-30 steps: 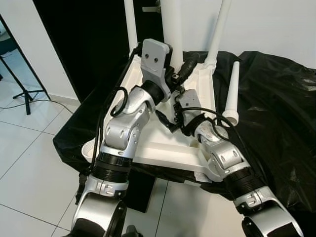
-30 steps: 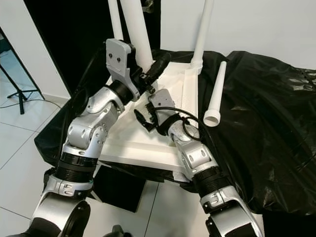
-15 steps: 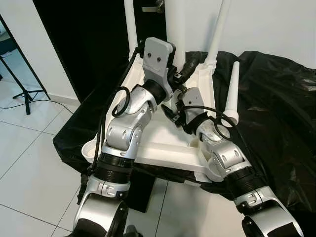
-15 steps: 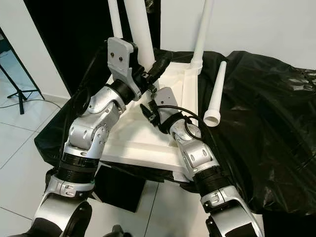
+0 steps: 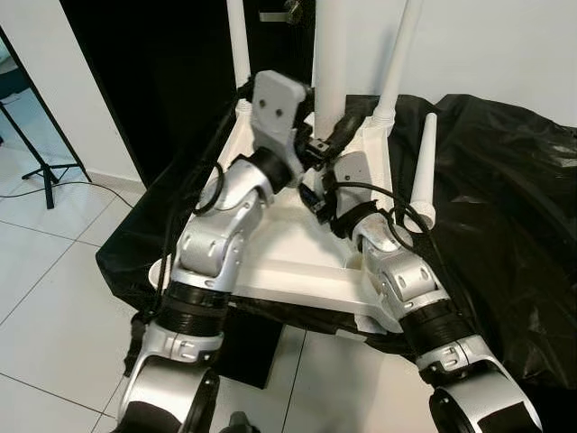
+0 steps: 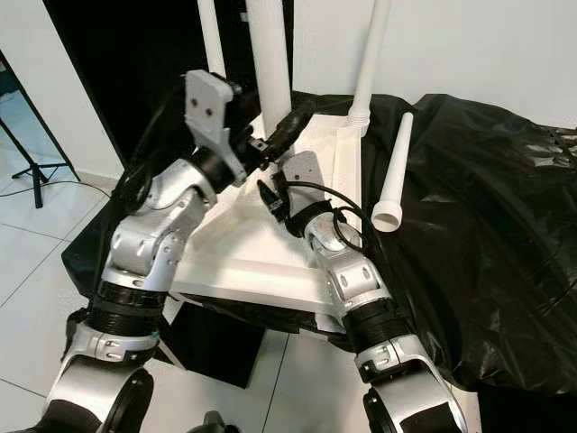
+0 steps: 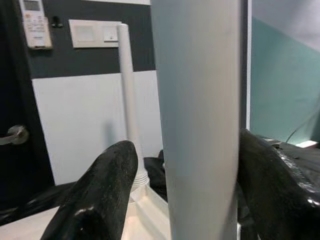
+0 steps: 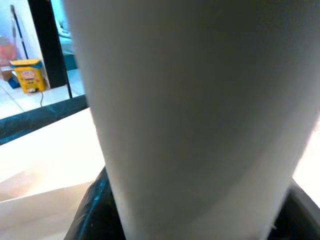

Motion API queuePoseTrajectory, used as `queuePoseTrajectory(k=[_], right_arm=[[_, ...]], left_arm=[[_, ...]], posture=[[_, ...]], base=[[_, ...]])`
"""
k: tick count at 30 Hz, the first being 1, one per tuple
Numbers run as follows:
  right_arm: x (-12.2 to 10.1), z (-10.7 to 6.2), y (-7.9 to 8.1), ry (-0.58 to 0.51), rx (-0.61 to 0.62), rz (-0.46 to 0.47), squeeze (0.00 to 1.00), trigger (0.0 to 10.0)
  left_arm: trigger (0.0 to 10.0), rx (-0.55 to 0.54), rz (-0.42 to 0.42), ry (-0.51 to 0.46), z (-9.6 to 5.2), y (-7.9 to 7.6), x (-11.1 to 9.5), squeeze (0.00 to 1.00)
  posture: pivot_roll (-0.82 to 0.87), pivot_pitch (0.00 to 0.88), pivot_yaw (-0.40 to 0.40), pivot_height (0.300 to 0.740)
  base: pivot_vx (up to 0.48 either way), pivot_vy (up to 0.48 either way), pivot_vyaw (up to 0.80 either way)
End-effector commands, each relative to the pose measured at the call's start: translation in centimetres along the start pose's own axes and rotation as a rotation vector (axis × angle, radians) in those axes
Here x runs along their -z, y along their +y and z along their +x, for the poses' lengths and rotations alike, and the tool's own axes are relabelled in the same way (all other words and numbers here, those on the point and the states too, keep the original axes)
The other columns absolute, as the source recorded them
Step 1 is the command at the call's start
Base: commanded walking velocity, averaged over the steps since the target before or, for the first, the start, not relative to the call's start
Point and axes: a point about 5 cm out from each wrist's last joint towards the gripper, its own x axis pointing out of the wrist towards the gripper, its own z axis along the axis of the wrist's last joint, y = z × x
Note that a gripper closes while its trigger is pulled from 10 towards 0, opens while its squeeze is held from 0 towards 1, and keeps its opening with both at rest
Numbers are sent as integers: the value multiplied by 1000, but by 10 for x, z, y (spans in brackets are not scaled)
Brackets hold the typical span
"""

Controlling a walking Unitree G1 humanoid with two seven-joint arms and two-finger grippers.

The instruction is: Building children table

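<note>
We find the white table top (image 5: pixel 297 257) lying upside down on a black sheet (image 5: pixel 505 207), with two legs already standing in its far corners: one at the far left (image 5: pixel 236 45) and one at the far right (image 5: pixel 397 59). A third leg (image 5: pixel 330 54) stands upright between the two arms, and both grippers are around it. In the left wrist view the left gripper (image 7: pixel 200 170) has its black fingers (image 7: pixel 100 190) open around this leg. In the right wrist view the leg fills the frame and the right gripper (image 8: pixel 200 227) sits low around it; it appears clamped, though that view is too close for certainty.

The fourth leg (image 5: pixel 424 167) lies loose on the sheet, just beside the top's right edge.

We judge the work roughly half done: two legs fitted, the third in hand but not yet at its corner, the fourth not yet started.
</note>
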Motion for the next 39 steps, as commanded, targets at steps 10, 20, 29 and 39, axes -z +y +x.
queuePoseTrajectory(k=[10, 20, 29, 39], right_arm=[[8, 0, -18, 49, 113, 55, 0, 10000], [3, -3, -14, 31, 48, 140, 0, 10000], [-4, -17, -4, -33, 23, 139, 0, 10000], [1, -46, -6, -63, 64, 105, 0, 10000]], left_arm=[[10000, -81, 5, 8, -17, 13, -2, 0], [10000, -127, 40, 104, -39, 24, 19, 0], [10000, -130, 90, 208, -62, 25, 38, 0], [10000, 2, 97, 265, -88, 9, 54, 0]], posture=[[69, 0, -22, 740], [69, 0, -13, 740], [68, 0, -20, 740], [56, 0, -16, 740]], base=[[0, 0, 0], [0, 0, 0], [0, 0, 0], [0, 0, 0]])
